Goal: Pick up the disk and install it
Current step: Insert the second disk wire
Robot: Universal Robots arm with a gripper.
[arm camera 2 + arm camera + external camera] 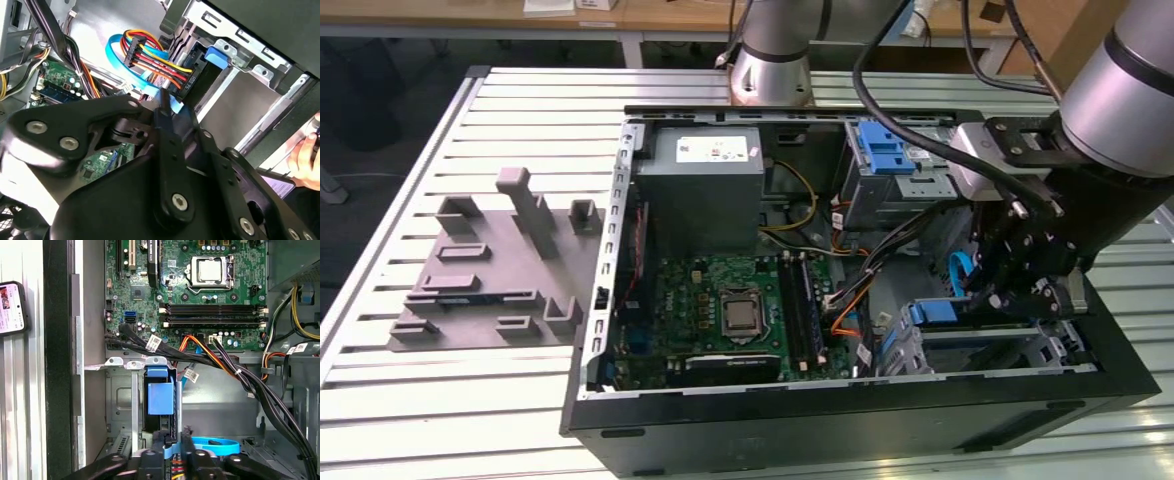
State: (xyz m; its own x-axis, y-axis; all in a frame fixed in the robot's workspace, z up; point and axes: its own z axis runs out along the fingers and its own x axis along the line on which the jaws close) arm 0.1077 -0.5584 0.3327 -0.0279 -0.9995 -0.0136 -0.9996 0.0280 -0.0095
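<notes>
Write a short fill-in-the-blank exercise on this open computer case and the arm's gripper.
1. The black gripper sits inside the open black computer case, at the exterior view's ____ side.
2. The circuit board on the case floor is ____ in colour.
3. The moulded grey fixture rests on the slatted metal ____ beside the case.
4. The plastic tab in the drive cage is ____.

Missing words: right; green; table; blue

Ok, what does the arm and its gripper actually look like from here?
The arm is a thick silver-grey tube with black cables looping along it. The gripper is black, built of jointed links pinned with silver screws, as both wrist views show.
</notes>
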